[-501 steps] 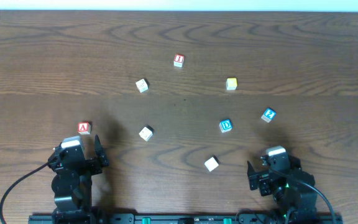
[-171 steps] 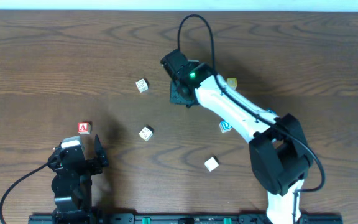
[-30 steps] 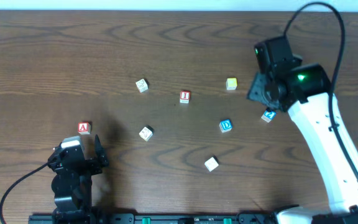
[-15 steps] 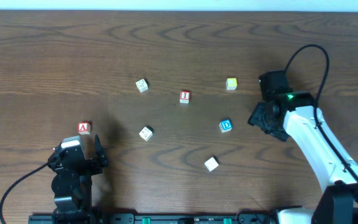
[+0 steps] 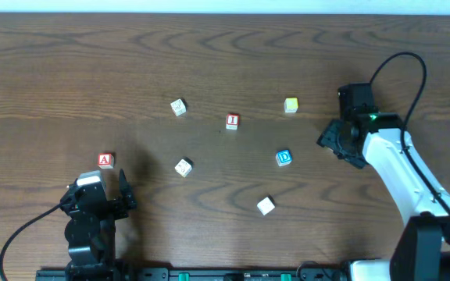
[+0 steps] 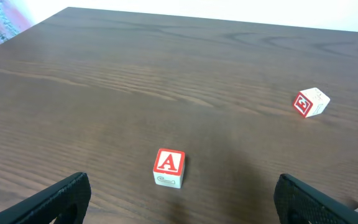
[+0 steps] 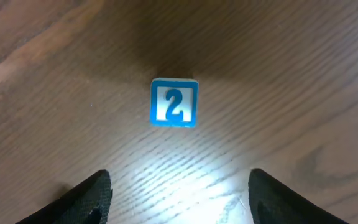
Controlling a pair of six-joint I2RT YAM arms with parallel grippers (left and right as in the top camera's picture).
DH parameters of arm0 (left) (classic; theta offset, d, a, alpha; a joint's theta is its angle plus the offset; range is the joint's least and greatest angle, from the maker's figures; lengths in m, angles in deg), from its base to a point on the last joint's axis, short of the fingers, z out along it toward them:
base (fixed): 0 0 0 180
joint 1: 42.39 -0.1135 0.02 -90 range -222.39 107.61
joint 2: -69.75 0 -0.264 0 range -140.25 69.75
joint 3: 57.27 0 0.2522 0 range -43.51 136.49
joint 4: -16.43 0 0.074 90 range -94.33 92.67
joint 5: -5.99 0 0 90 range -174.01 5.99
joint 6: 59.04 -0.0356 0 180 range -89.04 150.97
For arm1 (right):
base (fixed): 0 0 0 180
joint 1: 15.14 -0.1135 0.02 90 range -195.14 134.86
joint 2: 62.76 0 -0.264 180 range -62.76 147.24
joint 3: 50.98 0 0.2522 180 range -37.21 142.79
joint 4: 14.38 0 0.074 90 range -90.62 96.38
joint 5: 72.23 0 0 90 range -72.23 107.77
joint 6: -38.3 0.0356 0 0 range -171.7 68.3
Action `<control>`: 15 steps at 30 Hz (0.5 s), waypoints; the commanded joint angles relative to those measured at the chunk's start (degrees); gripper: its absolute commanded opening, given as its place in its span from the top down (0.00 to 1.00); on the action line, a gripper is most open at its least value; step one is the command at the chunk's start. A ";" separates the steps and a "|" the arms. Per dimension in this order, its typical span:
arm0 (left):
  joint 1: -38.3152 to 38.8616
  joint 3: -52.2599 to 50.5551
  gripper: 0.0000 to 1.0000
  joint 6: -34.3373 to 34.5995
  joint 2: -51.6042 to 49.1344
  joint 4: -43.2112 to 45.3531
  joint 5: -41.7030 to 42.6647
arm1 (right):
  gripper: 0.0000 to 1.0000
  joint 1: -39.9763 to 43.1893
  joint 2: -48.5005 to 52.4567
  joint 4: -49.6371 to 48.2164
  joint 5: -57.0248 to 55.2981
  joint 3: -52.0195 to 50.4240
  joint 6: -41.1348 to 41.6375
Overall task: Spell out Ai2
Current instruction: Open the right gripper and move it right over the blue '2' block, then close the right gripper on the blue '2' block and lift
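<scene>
overhead: the i block point(image 5: 232, 121) is the marker. the a block point(image 5: 105, 161) lies well to its lower left, the left gripper point(image 5: 123, 192) lower left again, and the right gripper point(image 5: 333, 144) well to its right.

left wrist: fingers point(image 6: 55, 200) spread wide and empty, the a block ahead of them.

right wrist: fingers point(image 7: 86, 196) wide apart, holding nothing. the 2 block point(image 7: 174, 102) lies flat on the table point(image 7: 303, 56), untouched.

Evenly lit, sharp; glare patch on table point(image 7: 185, 180) in rt wrist view.
</scene>
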 commanded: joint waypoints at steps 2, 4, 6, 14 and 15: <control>-0.07 -1.20 0.05 0.83 0.33 -0.22 -0.15 | 0.31 0.66 2.93 -1.07 0.00 -0.17 -0.72; -0.07 -1.20 0.05 0.83 0.33 -0.22 -0.17 | 0.31 0.92 3.76 -1.75 0.20 -0.17 -0.72; -0.07 -1.20 0.05 0.83 0.33 -0.22 -0.15 | 0.31 1.25 4.26 -2.29 0.39 -0.17 -0.72; -0.07 -1.20 0.05 0.83 0.33 -0.22 -0.17 | 0.31 3.58 6.03 -5.09 2.40 -0.17 -3.08; -0.07 -1.20 0.05 0.83 0.33 -0.22 -0.15 | 0.31 3.69 6.05 -5.46 2.54 -0.17 -3.08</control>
